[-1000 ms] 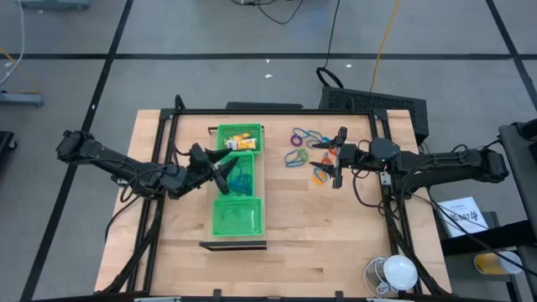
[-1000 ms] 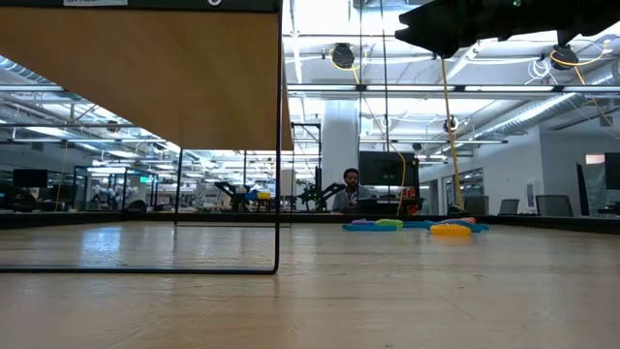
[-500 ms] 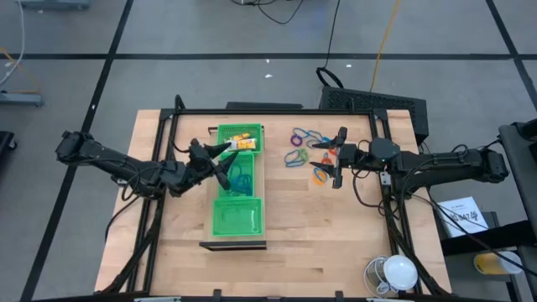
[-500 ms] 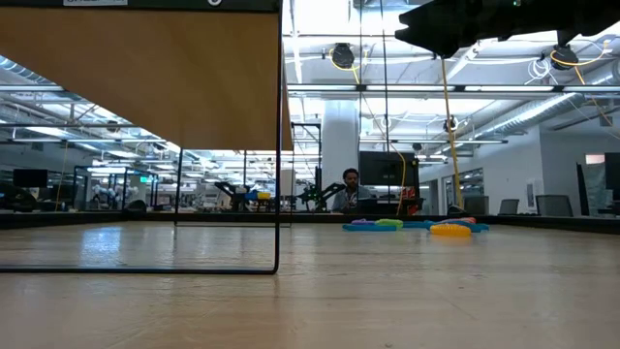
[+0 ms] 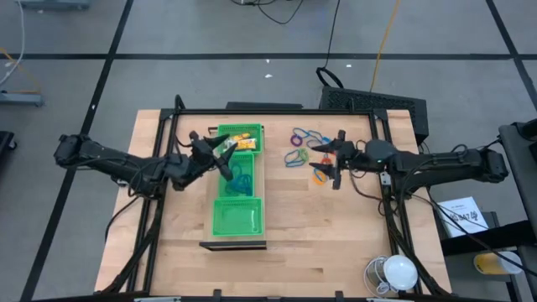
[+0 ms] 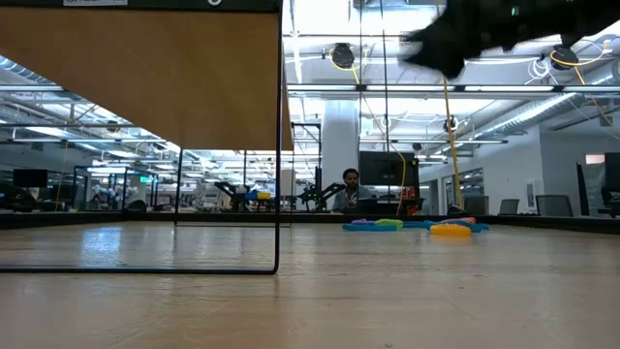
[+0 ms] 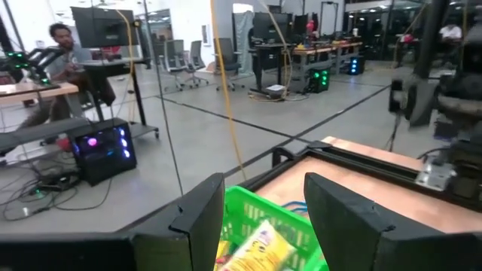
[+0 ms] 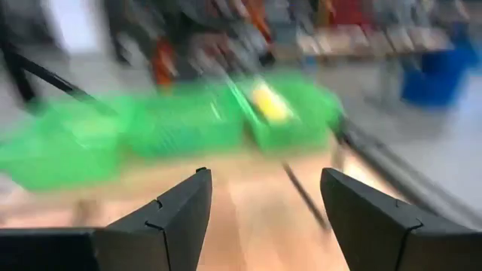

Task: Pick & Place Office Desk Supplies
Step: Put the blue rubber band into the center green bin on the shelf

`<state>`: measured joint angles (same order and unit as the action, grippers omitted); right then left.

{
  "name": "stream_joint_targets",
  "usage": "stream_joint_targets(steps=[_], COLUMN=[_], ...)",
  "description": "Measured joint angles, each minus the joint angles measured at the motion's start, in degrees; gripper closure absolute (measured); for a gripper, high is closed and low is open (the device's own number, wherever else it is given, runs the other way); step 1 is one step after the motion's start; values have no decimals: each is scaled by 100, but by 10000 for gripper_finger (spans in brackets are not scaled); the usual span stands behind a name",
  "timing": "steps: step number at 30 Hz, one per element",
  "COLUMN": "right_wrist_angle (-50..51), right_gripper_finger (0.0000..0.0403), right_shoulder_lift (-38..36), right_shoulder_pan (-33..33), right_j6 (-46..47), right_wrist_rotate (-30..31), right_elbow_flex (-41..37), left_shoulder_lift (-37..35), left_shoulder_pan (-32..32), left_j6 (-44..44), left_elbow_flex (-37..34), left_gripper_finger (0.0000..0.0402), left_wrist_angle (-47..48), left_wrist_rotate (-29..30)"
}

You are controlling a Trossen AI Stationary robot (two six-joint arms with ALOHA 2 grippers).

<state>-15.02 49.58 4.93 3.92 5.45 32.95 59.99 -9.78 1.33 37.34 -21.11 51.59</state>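
Both pairs of jaws stand spread with nothing between them: the left wrist view shows bare space between the left gripper (image 7: 265,218) fingers, and the right wrist view shows the same for the right gripper (image 8: 265,218). Taking the long green tray (image 5: 238,220) as the landmark, its nearest compartment looks bare, its middle one holds a blue loop (image 5: 242,179), and its far one holds small yellow and orange rectangular pieces (image 5: 243,143), too tightly packed to count. From above, the left gripper (image 5: 220,151) hovers over the boundary between the middle and far compartments, carrying nothing, so a drop into the tray seems finished or a fresh reach is beginning. To the right of the tray, well apart from it on the bare wood, lies the loose cluster of loops (image 5: 306,147) in blue, purple, green and orange-red, roughly eight, though overlaps make the count uncertain. The right gripper (image 5: 337,159) hangs just beside that cluster on the side away from the tray. The step in hand looks like the right arm lining up a pick; next it would need to lower onto a single loop, close on it, and carry it across to the middle compartment. One tray, two arms.
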Motion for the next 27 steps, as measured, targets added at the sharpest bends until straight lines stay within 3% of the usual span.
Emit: stream_joint_targets(steps=[4, 10, 20, 27], right_wrist_angle=[1683, 3348, 2607, 2265], right_gripper_finger=[162, 157, 189, 232], right_shoulder_lift=[207, 782, 2061, 2448], right_shoulder_pan=[-7, -214, -315, -326], right_j6=[474, 1051, 1504, 1618], right_wrist_rotate=[1006, 1095, 933, 643], right_elbow_flex=[-4, -9, -262, -267], left_shoulder_lift=[0, 0, 2, 2], left_shoulder_pan=[100, 207, 227, 227], left_j6=[-16, -11, 40, 48], left_elbow_flex=[0, 0, 0, 0], left_gripper_finger=[210, 210, 210, 211], left_wrist_angle=[39, 328, 335, 331], left_wrist_rotate=[-31, -300, -640, -662])
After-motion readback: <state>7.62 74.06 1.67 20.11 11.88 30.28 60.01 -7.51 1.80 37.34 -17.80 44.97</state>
